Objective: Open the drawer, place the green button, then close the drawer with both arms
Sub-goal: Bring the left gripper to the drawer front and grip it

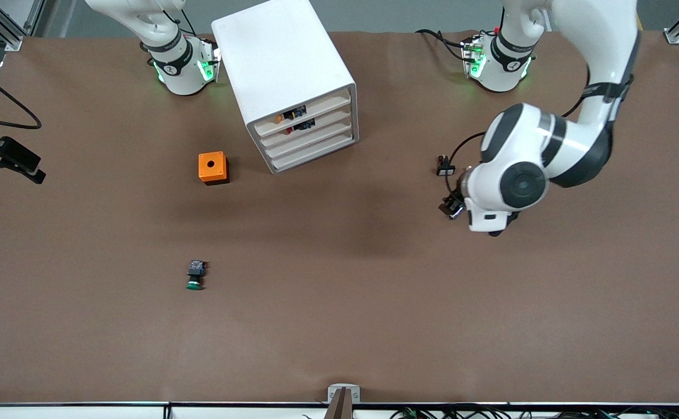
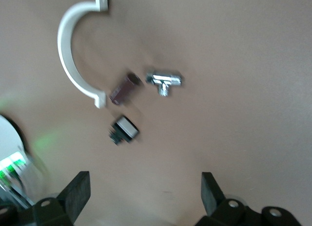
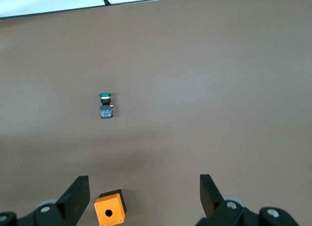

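Note:
The white cabinet stands between the two arm bases, with all four trays pushed in. The drawer is third from the top. The button, green cap on a black body, lies on its side on the brown table, nearer the front camera than the orange box; it also shows in the right wrist view. My right gripper is open and empty, high over the table with the orange box under it. My left gripper is open and empty over the table at the left arm's end, mostly hidden under its wrist.
The orange box with a hole sits beside the cabinet. Small parts lie under the left gripper: a white curved clamp, a dark red piece, a metal T-fitting and a black-and-white switch. A black device juts in at the right arm's end.

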`<act>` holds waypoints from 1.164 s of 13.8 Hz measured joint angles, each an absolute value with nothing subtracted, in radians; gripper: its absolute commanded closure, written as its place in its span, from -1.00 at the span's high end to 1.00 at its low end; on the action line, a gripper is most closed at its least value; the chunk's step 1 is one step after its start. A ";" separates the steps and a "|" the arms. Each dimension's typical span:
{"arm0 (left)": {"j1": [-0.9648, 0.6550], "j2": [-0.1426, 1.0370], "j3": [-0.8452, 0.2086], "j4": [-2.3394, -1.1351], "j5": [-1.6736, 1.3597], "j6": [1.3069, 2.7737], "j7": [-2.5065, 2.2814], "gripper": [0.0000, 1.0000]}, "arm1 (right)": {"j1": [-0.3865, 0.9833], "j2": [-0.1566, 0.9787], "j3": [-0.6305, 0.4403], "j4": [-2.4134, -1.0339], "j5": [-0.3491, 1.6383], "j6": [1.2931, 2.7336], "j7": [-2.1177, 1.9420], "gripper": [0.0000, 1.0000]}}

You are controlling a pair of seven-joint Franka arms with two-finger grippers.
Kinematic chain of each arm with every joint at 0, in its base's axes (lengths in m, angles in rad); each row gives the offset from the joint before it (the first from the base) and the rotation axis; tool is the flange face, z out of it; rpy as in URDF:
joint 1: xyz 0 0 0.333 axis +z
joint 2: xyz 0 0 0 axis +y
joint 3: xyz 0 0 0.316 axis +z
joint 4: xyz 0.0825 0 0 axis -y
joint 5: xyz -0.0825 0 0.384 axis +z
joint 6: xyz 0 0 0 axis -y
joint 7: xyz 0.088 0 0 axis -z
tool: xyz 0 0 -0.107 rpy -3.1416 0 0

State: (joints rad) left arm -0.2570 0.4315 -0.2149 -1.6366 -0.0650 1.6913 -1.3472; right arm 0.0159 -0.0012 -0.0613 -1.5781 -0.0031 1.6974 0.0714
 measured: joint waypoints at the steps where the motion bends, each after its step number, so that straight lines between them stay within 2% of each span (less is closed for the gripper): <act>1: -0.286 0.475 -0.215 -1.601 -0.066 1.692 -1.440 0.99 | 0.016 -0.001 -0.061 -1.578 -0.003 1.697 0.071 1.00; 6: -0.397 0.647 -0.216 -1.524 -0.212 1.692 -1.820 0.99 | 0.016 -0.001 -0.061 -1.578 -0.003 1.696 0.071 1.00; 12: -0.423 0.763 -0.215 -1.519 -0.540 1.691 -1.995 0.98 | 0.016 -0.001 -0.060 -1.578 -0.003 1.694 0.071 1.00; 16: -0.439 0.843 -0.215 -1.514 -0.720 1.691 -2.171 0.88 | 0.016 -0.001 -0.054 -1.578 -0.003 1.694 0.071 1.00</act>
State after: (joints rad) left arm -0.4392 0.8430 -0.2154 -1.5142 -0.7200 1.6908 -2.1708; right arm 0.0160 -0.0011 -0.0538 -1.5783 -0.0030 1.6942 0.0709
